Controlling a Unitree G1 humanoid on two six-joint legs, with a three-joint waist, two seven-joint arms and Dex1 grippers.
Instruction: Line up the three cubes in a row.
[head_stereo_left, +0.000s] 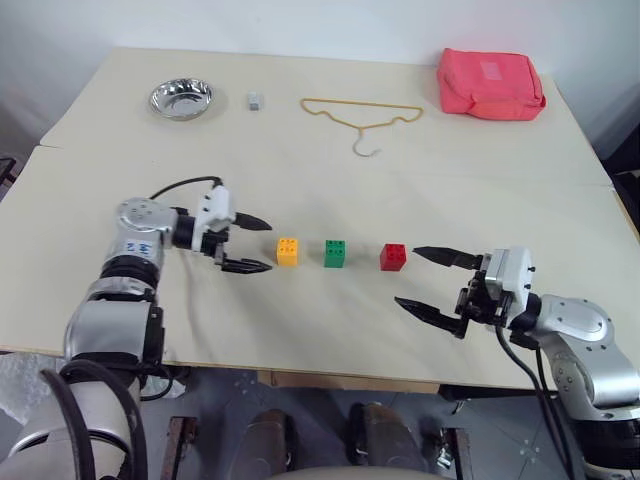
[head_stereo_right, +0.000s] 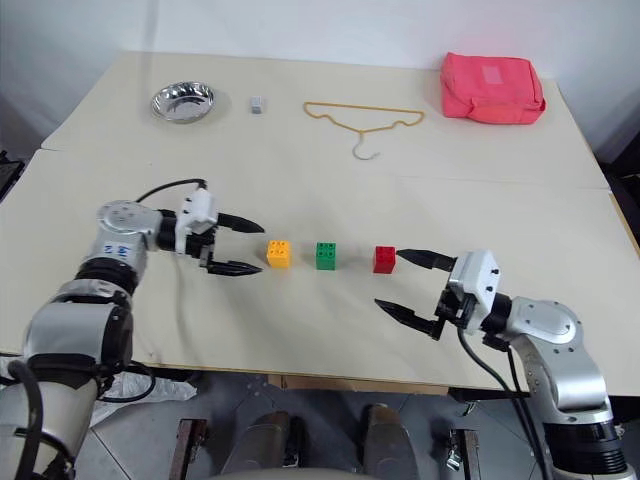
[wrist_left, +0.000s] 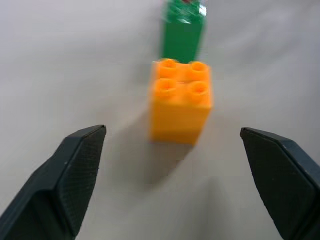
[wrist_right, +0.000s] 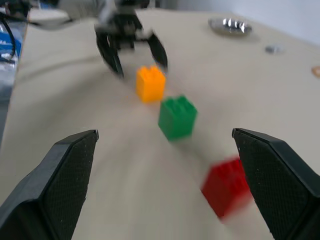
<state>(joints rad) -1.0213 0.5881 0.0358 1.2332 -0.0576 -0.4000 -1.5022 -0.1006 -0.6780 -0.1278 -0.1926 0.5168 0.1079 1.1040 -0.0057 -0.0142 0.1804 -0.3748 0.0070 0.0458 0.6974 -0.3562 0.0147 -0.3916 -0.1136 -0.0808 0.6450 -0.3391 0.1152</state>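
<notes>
Standing in a straight row near the middle of the table (head_stereo_left: 90, 330), the three cubes read from our left as orange (head_stereo_left: 287, 251), green (head_stereo_left: 335, 253) and red (head_stereo_left: 393, 257), each upright with studs up and small, roughly even gaps between them. None touches another, and none touches a gripper.

Our left gripper (head_stereo_left: 246, 243) sits just beside the orange cube, on its outer side, with its fingers spread wide and nothing between them. From its wrist camera we look straight down the line: orange cube in front, green directly behind it. That view suggests why the hand is turned this way, pointing along the row, so that a cube set down from here falls in line with the others.

Our right gripper (head_stereo_left: 428, 281) is at the other end, near the red cube but apart from it, fingers likewise spread and empty. We judge it is moving while raised above the table so as not to nudge the red cube.

Further back lie a steel bowl (head_stereo_left: 181, 98), a tiny grey block (head_stereo_left: 255, 100), a wire hanger (head_stereo_left: 362, 118) and a pink pouch (head_stereo_left: 489, 84), all well apart from the cubes and no part of the job.

By our reckoning the row is made; what remains is to draw both hands away without brushing the end cubes.
</notes>
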